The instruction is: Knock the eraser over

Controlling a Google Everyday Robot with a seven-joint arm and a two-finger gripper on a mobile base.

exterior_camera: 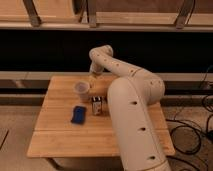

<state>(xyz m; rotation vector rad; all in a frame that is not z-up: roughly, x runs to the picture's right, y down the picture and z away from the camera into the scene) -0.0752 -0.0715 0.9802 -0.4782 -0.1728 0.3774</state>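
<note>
Hanging over the bench, my fingers are apart from the eraser, which stands nearer the camera. Their opening I cannot tell.

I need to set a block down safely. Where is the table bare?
The front strip of the table, nearer than the pad, is bare, as is the left side beyond the cup. The middle is crowded: cup, eraser and pad sit close, with the arm covering the right. The gripper hangs by the far edge behind the cup.
</note>
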